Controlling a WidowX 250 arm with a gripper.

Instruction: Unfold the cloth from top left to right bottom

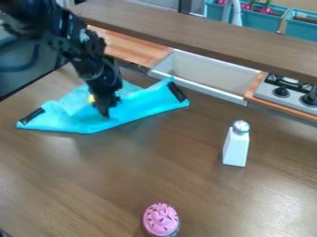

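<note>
the blue cloth (148, 102) lies on the brown table (111, 176), right under the black gripper (106, 110) that points down over its middle, with cloth poking out on both sides, and i can't tell how open the gripper is or if it has hold of any cloth.

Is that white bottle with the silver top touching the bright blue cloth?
Apart. The camera view shows a wide stretch of brown tabletop between the white bottle, which stands upright, and the nearest edge of the blue cloth.
</note>
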